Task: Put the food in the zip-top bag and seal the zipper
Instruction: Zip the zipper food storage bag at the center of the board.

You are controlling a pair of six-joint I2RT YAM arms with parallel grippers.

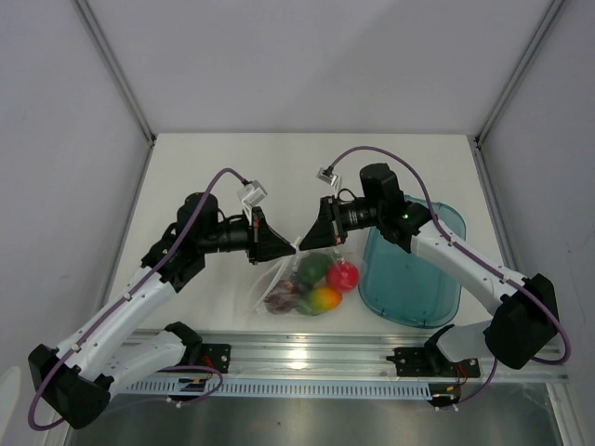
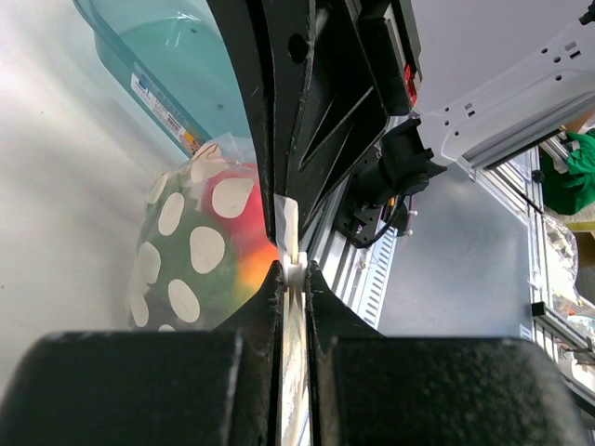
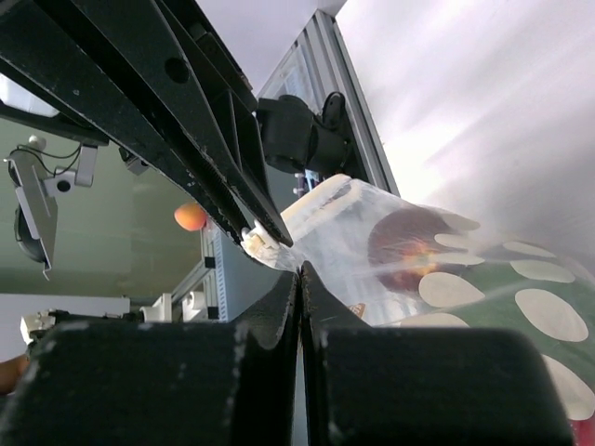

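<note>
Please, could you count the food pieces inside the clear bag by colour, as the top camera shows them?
Green piece: 1
Red piece: 1
Orange-yellow piece: 1
Dark purple piece: 1
Total: 4 visible in the bag; others may be hidden.

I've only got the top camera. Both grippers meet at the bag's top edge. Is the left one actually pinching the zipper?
Observer: Yes. In the left wrist view, the left gripper is shut on the white zipper strip.
Operator: And the right?
Observer: In the right wrist view, the right gripper is shut on the edge of the bag, close beside the left one.
</note>
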